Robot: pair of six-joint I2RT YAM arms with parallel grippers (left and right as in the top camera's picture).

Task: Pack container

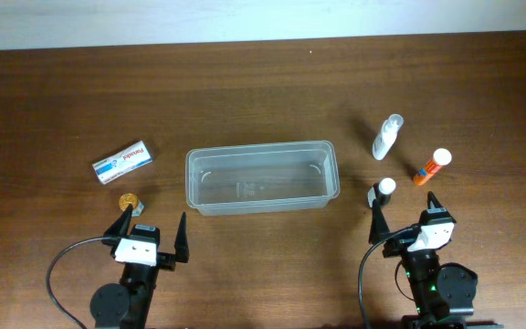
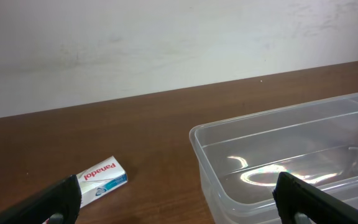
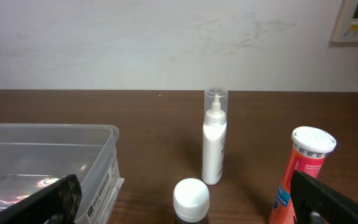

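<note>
your left gripper (image 1: pixel 152 222) and right gripper (image 1: pixel 405 210) sit raised at the near edge of the table (image 1: pixel 53 91), pointing forward, fingers spread wide, holding nothing. the container (image 1: pixel 261 149) rests between them, just ahead.

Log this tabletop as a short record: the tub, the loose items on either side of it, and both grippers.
container: clear plastic rectangular tub, mid wooden table, nothing inside
left of tub: white-and-blue Panadol box; small round gold-coloured item
right of tub: upright white pump bottle; orange tube with white cap; dark bottle with white cap
left gripper: open, holding nothing
right gripper: open, holding nothing, dark bottle just ahead
packed so far: none
</note>
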